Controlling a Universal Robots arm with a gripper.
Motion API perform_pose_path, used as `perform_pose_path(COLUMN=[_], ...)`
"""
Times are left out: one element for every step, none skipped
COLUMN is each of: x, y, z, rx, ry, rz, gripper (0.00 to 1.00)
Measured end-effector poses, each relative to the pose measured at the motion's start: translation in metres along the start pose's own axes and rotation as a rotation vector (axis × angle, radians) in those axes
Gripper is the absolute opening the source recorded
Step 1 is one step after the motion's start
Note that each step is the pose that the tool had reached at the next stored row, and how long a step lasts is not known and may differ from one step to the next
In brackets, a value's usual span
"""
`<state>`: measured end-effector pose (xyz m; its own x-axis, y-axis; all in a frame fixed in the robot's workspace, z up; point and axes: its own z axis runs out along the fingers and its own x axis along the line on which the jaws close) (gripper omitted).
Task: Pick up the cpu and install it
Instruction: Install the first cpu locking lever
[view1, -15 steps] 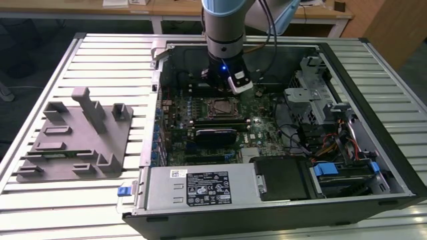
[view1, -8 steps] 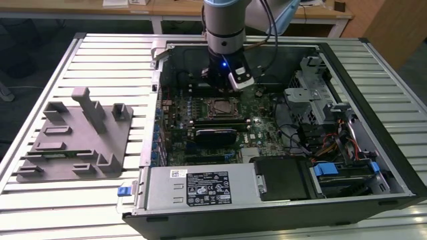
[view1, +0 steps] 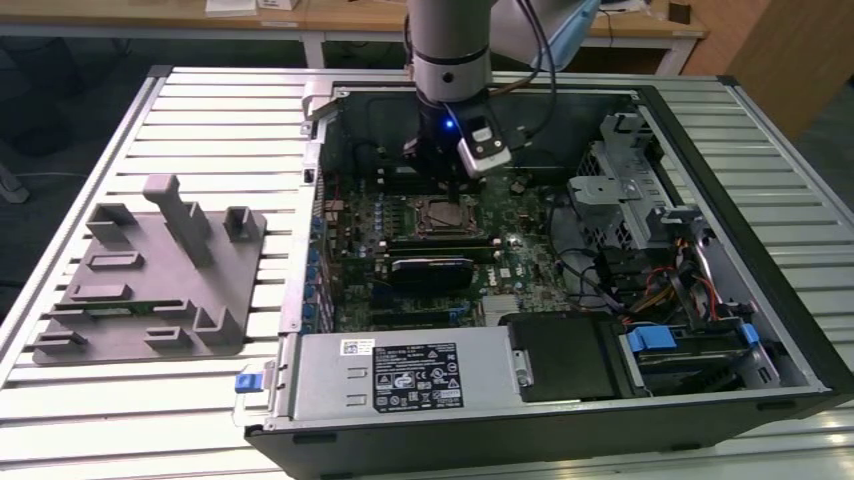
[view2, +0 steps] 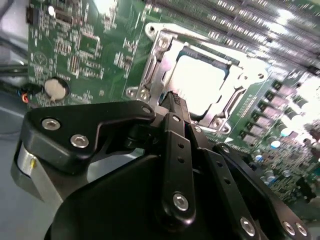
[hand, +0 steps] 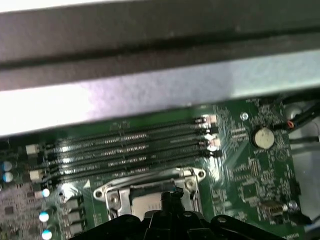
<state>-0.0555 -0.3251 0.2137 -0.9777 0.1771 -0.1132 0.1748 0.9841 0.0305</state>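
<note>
The cpu (view2: 197, 80) sits in the socket frame (view2: 155, 60) on the green motherboard (view1: 514, 255), its shiny silver top glaring in the second wrist view; in the exterior view it shows as a small square (view1: 441, 213) in the middle of the board. The tool (view2: 175, 100) hangs just above the socket's edge, fingertips drawn together with nothing visibly between them, so it looks narrow and empty, though the glare leaves some doubt. The fingertip (view2: 176, 102) lies over the edge of the cpu, but whether it touches cannot be told. In the first wrist view the tool (hand: 170, 197) points down at the socket frame (hand: 150, 187), with the cpu's pale top (hand: 145, 202) just beside it.

In the exterior view the arm (view1: 454, 60) comes down into the open computer case (view1: 787, 330) from the far side, its tool (view1: 441, 165) standing just beyond the socket. Four memory slots (hand: 130, 147) run alongside the socket, and a round coin battery (hand: 262, 137) lies well apart from it. The case walls rise on every side; a drive cage (view1: 621, 190) and bundled cables (view1: 654, 290) crowd the exterior view's right, and the power supply (view1: 400, 375) fills the near edge. To the exterior view's left, on the slatted desk (view1: 200, 130), a grey plastic tray (view1: 147, 285) with upright posts stands well clear of the case.
</note>
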Motion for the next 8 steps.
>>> perform_pose_path(x=[-0.0001,-0.0001,-0.0002,-0.0002,-0.0002,-0.0003,-0.0003,-0.0003], y=[0.0000,0.0000,0.0000,0.0000,0.0000,0.0000,0.0000,0.0000], z=[-0.0004,-0.0007,-0.0010,-0.0013,-0.0014,-0.0015,-0.0016,-0.0016], rx=[0.0111,0.0222,0.0328,0.0436,0.0525,0.0599,0.0644,0.0650], ry=[-0.0021,-0.0042,-0.0060,-0.0078,-0.0094,-0.0108,-0.0117,-0.0118], rz=[0.000,-0.001,-0.001,-0.001,-0.001,-0.001,-0.001,-0.001], gripper=[0.11,0.11,0.11,0.11,0.11,0.11,0.11,0.11])
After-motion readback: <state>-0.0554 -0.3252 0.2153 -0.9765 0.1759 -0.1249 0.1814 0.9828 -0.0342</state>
